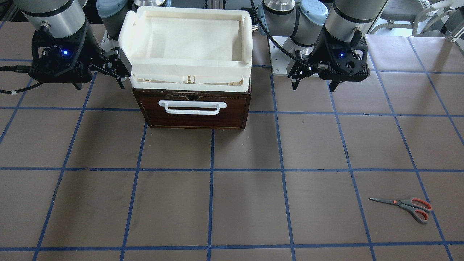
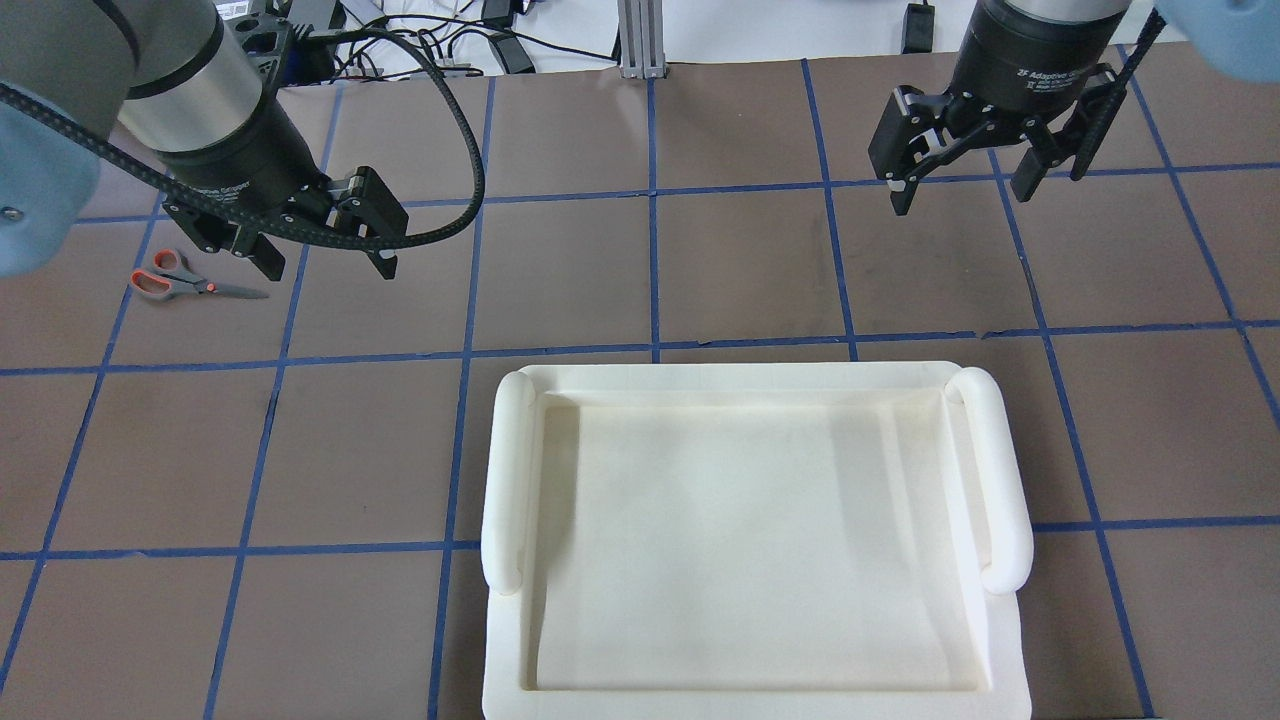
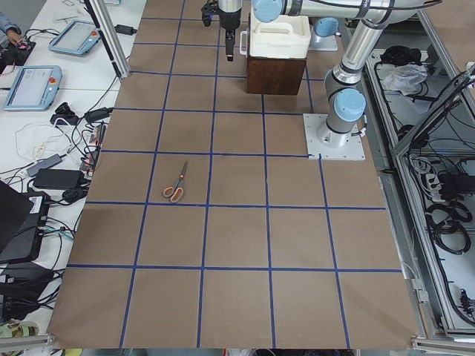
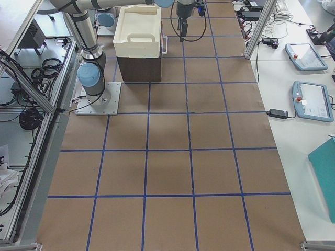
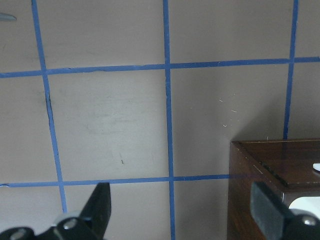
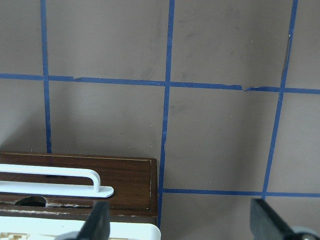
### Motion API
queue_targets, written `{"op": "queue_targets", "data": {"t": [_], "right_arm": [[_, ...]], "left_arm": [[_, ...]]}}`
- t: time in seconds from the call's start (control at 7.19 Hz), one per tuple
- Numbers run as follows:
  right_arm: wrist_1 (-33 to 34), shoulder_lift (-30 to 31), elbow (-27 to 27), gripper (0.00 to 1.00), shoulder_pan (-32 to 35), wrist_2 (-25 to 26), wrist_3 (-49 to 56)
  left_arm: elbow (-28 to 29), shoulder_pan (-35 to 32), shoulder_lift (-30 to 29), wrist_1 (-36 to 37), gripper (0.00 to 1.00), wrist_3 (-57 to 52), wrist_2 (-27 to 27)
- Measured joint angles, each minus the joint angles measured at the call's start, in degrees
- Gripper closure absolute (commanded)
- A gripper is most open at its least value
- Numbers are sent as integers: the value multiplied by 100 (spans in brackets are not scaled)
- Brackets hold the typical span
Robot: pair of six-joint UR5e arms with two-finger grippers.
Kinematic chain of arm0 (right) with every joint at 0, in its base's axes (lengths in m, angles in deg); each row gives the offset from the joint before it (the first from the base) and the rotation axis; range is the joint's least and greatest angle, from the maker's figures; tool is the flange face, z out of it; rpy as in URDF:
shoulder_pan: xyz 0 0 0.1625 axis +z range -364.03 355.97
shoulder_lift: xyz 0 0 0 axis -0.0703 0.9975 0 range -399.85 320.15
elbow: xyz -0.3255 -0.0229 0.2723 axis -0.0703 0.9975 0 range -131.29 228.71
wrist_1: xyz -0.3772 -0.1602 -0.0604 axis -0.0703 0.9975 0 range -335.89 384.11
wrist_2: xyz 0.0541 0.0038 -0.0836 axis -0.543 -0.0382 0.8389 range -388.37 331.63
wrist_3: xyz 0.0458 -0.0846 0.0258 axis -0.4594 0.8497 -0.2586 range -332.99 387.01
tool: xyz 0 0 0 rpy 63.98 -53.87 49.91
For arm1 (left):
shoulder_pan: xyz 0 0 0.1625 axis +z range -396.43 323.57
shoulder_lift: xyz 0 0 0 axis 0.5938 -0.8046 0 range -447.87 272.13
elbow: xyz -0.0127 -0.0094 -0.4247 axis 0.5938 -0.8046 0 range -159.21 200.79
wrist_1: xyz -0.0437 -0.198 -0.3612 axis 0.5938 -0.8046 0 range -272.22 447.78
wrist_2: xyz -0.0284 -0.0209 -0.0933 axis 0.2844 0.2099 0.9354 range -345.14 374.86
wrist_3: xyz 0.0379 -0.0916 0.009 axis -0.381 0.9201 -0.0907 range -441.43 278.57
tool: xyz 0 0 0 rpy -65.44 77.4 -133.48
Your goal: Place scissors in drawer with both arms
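Brown tabletop (image 1: pixel 246 203) with blue tape lines is filling every view. The left fingers (image 2: pixel 372 212) are spreading wide and holding nothing. They are hanging in the air off one side of the drawer (image 1: pixel 235 108). The right fingers (image 2: pixel 895 150) are also standing wide apart and holding nothing, and they are hanging just beside the other side of it. White letters on the round body above the right fingers are reading "2F Adaptive", and the rest is cut off. The writing above the left fingers is too blurry to read.

Between the two sets of fingers the drawer is sitting shut, showing its dark brown wood front and a white bar handle (image 1: pixel 192 107). A cream tray (image 1: pixel 188 67) is resting on top of it.

The scissors (image 1: pixel 406 206) are lying flat on the tabletop, far out on the robot's left side, well apart from the drawer and from the left fingers. Their blades are closed and pointing toward the middle of the tabletop.
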Motion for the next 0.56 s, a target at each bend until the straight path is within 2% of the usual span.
{"op": "queue_targets", "data": {"t": [0.28,0.56], "right_arm": [[28,-7,0,0,0,31,-2],[69,-41,-14,0,6,361,-2]], "left_arm": [[0,0,3,0,0,0,4],[0,5,1,2,0,-24,-21]]}}
